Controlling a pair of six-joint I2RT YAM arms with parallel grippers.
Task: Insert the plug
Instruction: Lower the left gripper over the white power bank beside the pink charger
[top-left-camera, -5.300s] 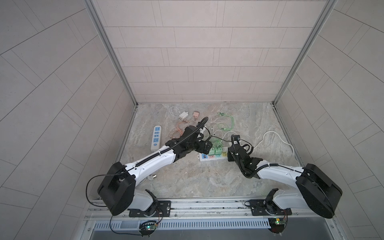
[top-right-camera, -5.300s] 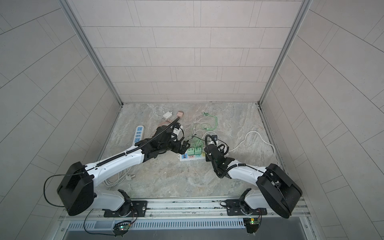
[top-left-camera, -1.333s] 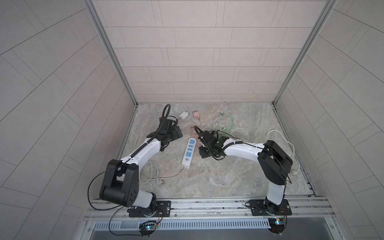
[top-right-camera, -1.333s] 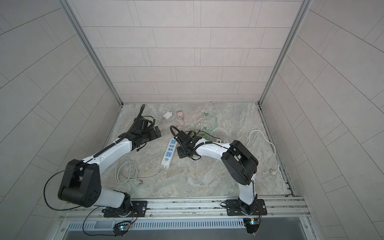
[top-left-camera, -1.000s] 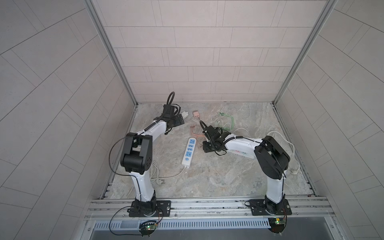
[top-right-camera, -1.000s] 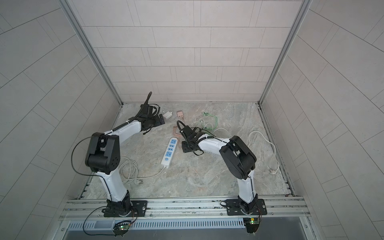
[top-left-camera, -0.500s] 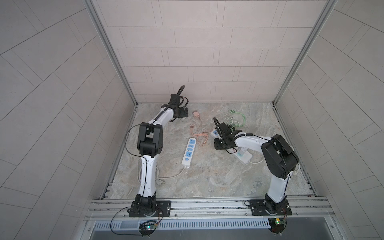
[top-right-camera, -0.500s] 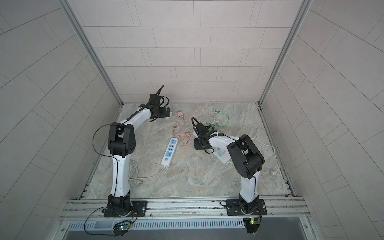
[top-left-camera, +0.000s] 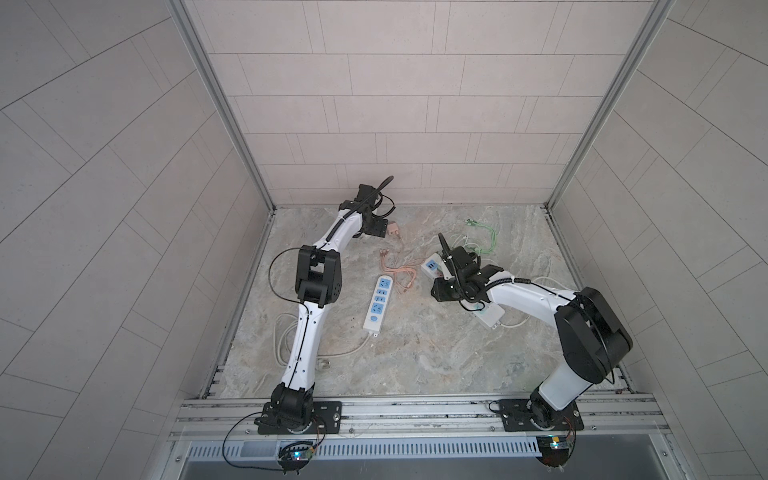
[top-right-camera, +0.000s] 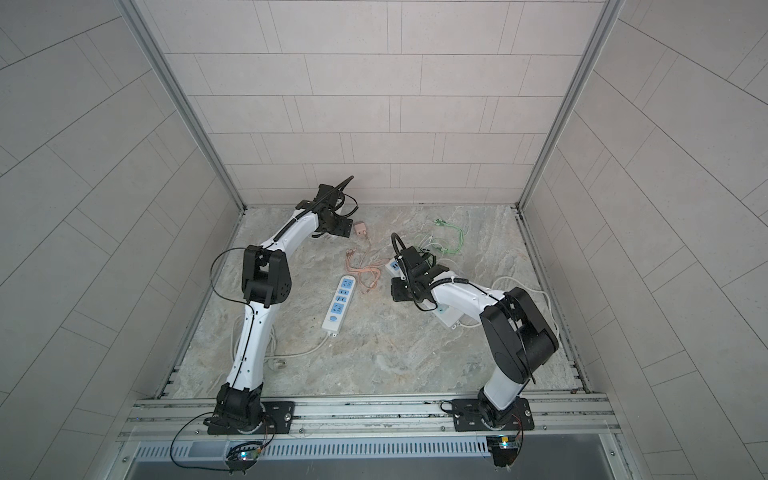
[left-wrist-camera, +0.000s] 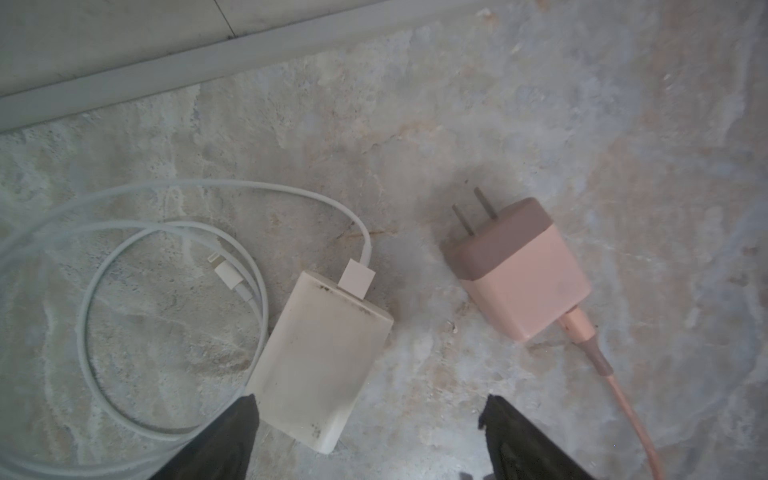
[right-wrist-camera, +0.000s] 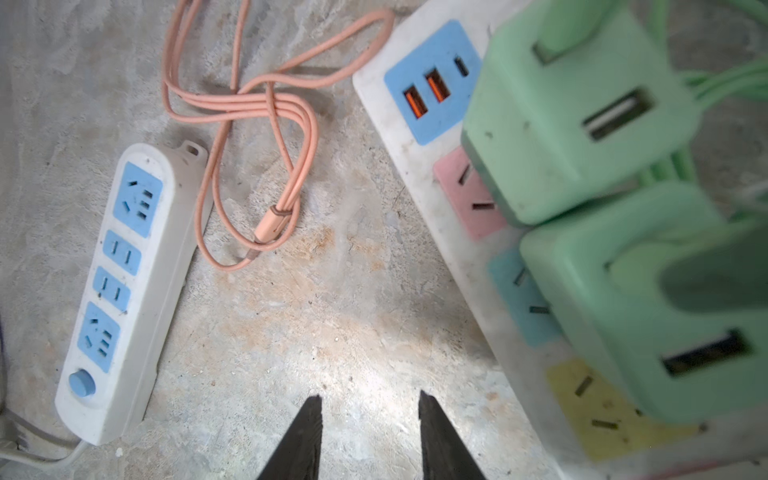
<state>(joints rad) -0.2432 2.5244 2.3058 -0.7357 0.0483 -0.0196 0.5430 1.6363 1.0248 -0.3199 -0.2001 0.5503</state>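
Left tool (left-wrist-camera: 370, 401) first: black fingers spread wide, nothing between them, hanging low over the marbled stone table (left-wrist-camera: 540, 104). Just ahead lies the pink cube-shaped plastic plug (left-wrist-camera: 521, 270), flat on its side. Its two metal prongs point away from the tool toward the wall rail, and its pink braided cable (left-wrist-camera: 615, 390) trails back past one finger.

Here's the catch: the plug sits off to one side, in line with that finger rather than the gap, and its long axis runs slanted to the fingers' line. The flat white plastic charger brick (left-wrist-camera: 320, 361) is closer, its corner right at the other finger. My read: the tool must slide sideways and turn before closing.

In a top view the pink plug (top-left-camera: 393, 230) lies well beyond the far end of the long white plastic power strip with blue sockets (top-left-camera: 377, 305), by the back wall. Right tool (right-wrist-camera: 370, 405), fingers narrow and empty, hovers off the strip's long side, well away from the plug. This one looks like the left arm's job.
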